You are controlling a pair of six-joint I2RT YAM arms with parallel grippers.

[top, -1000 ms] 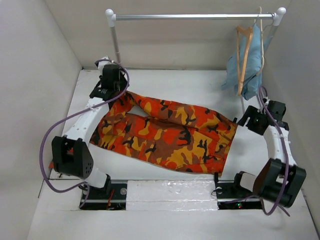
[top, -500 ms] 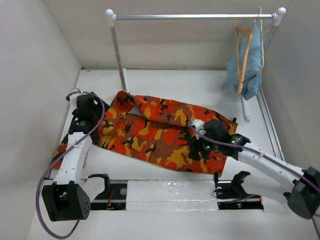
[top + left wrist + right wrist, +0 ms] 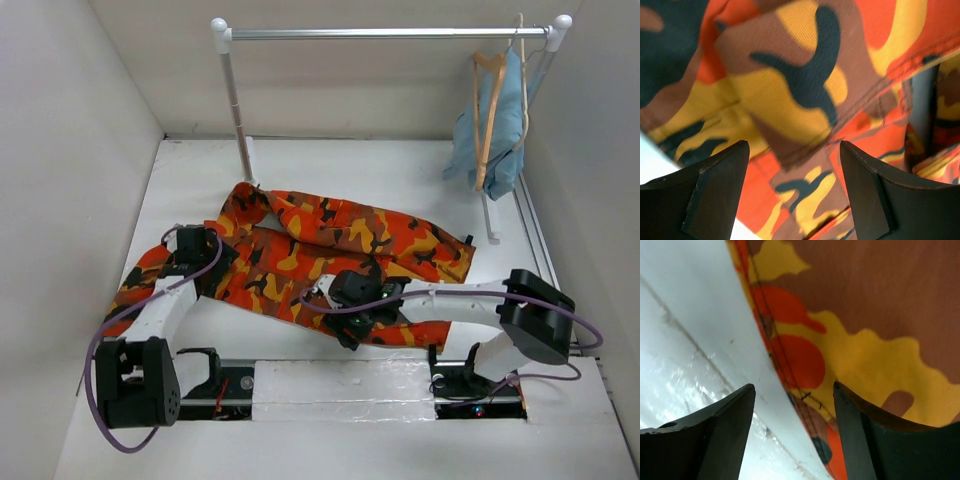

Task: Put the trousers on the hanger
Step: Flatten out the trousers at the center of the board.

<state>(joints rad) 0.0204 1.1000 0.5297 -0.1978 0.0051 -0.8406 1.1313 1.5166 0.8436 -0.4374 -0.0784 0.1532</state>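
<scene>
The camouflage trousers (image 3: 300,250) lie spread flat across the table, from the near left to the right. My left gripper (image 3: 200,258) hangs open just above their left part. In the left wrist view (image 3: 795,190) only cloth (image 3: 805,75) shows between its jaws. My right gripper (image 3: 350,310) is open at the trousers' near edge. In the right wrist view (image 3: 795,430) its jaws stand either side of the stitched hem (image 3: 790,365), with bare table on one side. The tan wooden hanger (image 3: 487,110) hangs empty on the rail at the far right, far from both grippers.
A metal clothes rail (image 3: 390,33) spans the back on two white posts; the left post (image 3: 238,110) stands just behind the trousers. A light blue garment (image 3: 503,125) hangs on a second hanger at the rail's right end. Walls close in on both sides.
My left arm has drawn nearer and lower over the trousers' left end. My right gripper has moved left and nearer, down to the near hem. The cloth's left end has shifted a little.
</scene>
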